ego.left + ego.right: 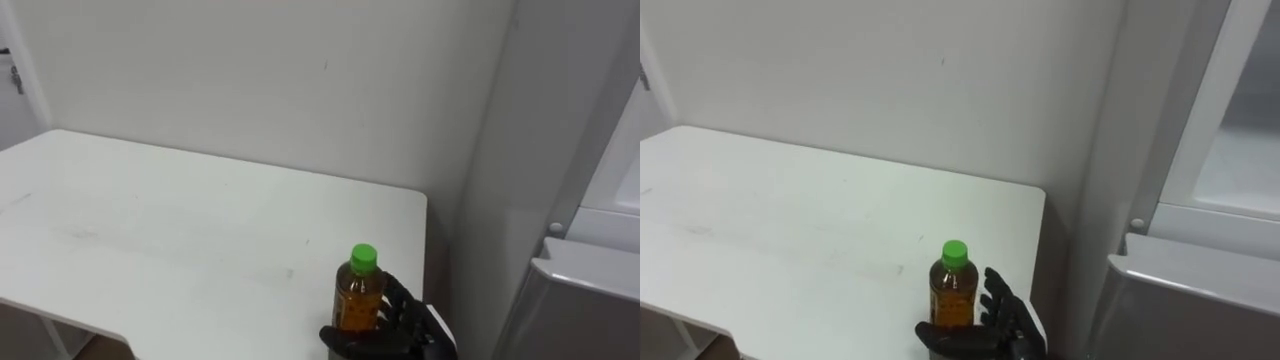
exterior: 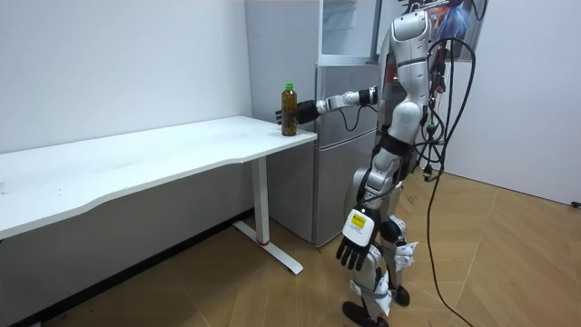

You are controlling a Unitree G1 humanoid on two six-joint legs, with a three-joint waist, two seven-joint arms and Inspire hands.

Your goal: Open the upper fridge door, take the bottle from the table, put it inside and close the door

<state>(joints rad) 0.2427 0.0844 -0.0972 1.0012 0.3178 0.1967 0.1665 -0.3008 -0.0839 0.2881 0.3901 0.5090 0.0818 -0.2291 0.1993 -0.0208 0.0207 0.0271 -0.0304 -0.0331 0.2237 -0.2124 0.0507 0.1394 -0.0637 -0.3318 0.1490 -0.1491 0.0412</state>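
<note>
Noting a clear plastic bottle of amber liquid (image 1: pixel 360 297), standing on the white rectangular counter (image 1: pixel 200 230) close to its right edge and front corner. Base appearing to be resting on the counter; not yet lifting.

Recording the black right hand (image 1: pixel 395 330) reaching in from the lower right, fingers (image 1: pixel 402 300) spread open beside the right side of the bottle's lower body, thumb crossing the near side. Judging this as an open hand moving into place around the bottle, with the label and upper half showing clear above the hand.

Recording the left hand (image 2: pixel 357 241) hanging idle at the robot's side in the room view, fingers relaxed and holding nothing, well apart from the bottle.

Noting the long axis running vertical, the round green screw cap (image 1: pixel 363 257) pointing straight up.

Noting the tall grey two-door fridge (image 2: pixel 340 136) standing just beside the counter's right end, to the right of the bottle; upper compartment (image 2: pixel 348 27) appearing open. Judging the coming move as lifting, then carrying rightward and upward while keeping the bottle upright.
</note>
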